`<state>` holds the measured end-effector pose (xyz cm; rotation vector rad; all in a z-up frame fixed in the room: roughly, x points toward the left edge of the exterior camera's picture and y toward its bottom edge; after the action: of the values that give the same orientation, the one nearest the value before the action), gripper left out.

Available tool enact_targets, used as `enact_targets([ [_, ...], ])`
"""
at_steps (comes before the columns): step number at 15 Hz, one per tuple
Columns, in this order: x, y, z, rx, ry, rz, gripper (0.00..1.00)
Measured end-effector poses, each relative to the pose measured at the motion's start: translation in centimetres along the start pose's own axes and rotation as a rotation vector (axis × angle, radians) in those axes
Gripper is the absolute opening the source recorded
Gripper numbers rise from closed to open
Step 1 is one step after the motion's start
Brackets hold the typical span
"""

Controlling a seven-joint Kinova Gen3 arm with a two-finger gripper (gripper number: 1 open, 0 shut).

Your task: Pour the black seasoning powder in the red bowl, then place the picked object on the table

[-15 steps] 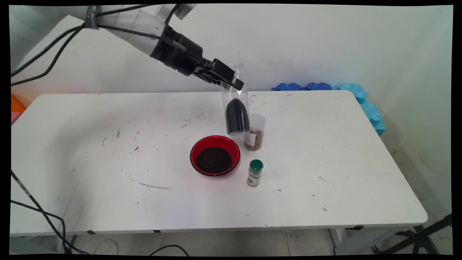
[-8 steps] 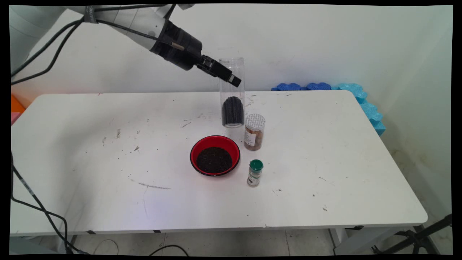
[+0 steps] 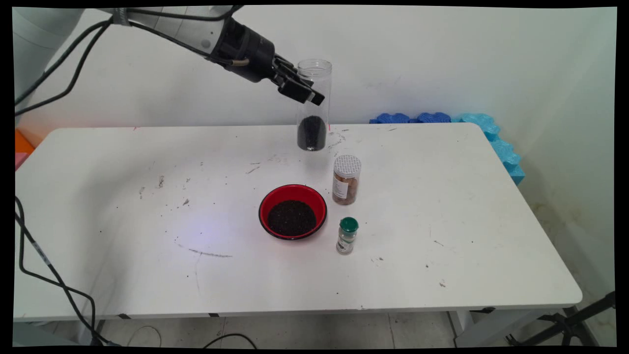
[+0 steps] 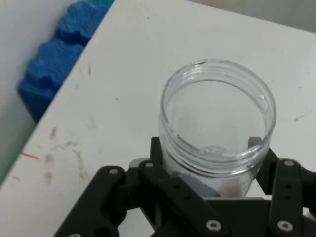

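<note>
Clear jar, long axis upright and dark grains at its bottom, is clamped near its open top by the gripper, held clear of the table at 12 o'clock from the red bowl, spice jar near.

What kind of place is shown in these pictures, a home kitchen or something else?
Probably a robot test room, not a kitchen. The scuffed white table stands against a bare wall, blue foam pieces lie at its far corner, and the gripper holds a clear jar of dark grains above it, with loose cables hanging.
</note>
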<state>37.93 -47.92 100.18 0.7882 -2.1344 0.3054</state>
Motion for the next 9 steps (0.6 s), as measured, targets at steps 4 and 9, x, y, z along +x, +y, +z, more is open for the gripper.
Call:
enact_targets([
  [4, -0.2, -0.2, -0.1, 0.027, 0.002, 0.088, 0.0],
  [9, -1.2, -0.5, 0.0, 0.052, 0.006, 0.115, 0.0],
])
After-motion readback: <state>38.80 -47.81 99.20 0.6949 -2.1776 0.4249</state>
